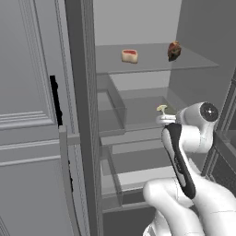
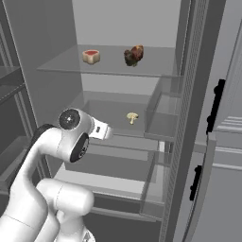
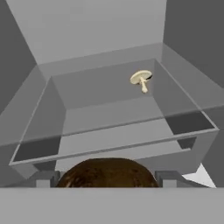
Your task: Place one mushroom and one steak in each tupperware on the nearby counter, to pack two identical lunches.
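Mushroom [image 3: 141, 79], pale w/ round cap, in clear fridge drawer [image 3: 109, 131].

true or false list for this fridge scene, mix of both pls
1. The mushroom lies inside the clear drawer. True.
2. The steak lies in that drawer beside the mushroom. False: it sits on the upper shelf, above the drawer.
3. A brown rounded thing sits between the finger tips of the gripper. True.
4. The fridge door is shut. False: it stands open, with the shelves in plain sight.
5. The steak is alone on its shelf. False: a dark brown lump sits on the same shelf, apart from it.
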